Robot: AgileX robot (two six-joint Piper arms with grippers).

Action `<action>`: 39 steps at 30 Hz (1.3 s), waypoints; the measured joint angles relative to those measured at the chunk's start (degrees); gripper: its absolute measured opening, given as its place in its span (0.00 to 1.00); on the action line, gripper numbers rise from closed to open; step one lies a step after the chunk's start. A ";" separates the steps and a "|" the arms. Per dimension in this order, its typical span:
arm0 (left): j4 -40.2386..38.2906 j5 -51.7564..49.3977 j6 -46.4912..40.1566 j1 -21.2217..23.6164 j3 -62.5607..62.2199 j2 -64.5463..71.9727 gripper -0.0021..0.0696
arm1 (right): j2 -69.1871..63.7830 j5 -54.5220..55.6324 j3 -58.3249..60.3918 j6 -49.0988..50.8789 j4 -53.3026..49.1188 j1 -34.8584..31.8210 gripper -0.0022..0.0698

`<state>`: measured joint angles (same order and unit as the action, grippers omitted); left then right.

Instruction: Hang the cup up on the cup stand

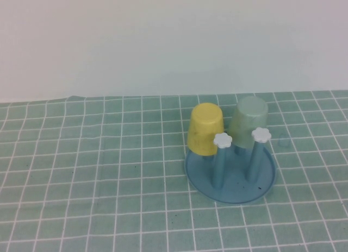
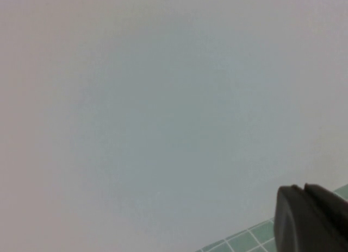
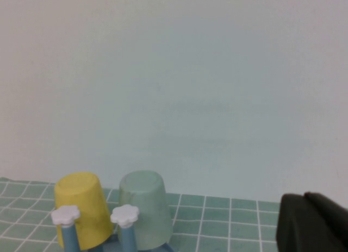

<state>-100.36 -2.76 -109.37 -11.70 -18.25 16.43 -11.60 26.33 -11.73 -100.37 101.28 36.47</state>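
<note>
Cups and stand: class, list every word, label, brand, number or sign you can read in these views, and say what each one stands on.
None: no readable text.
Yellow cup, mint cup and stand: plain, unmarked.
Left tool and right tool, both shut: no markings show.

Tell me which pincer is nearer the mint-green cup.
Right. The right pincer, shut, faces the cup on the cup stand; the left pincer, shut, faces only wall.

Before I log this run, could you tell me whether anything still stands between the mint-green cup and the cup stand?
Nothing visible does. The cup already sits upside down on the cup stand, beside the yellow cup. The left gripper and right gripper are shut, away from the stand.
</note>
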 joint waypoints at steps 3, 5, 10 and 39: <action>0.00 0.00 -0.08 0.00 0.00 -0.12 0.03 | 0.00 0.00 0.00 0.00 0.00 0.00 0.03; 0.00 0.00 0.69 0.00 0.00 -0.12 0.03 | 0.00 0.00 0.00 0.00 0.00 0.00 0.03; 25.13 -0.54 38.36 0.00 0.00 -0.12 0.03 | 0.00 0.00 0.00 0.00 0.00 0.00 0.03; 101.95 -3.35 109.37 8.42 18.20 -17.34 0.03 | 0.00 0.00 0.00 0.02 0.00 0.00 0.03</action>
<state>1.59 -6.11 0.00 -3.29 -0.05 -0.91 -11.60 26.33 -11.73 -100.34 101.28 36.47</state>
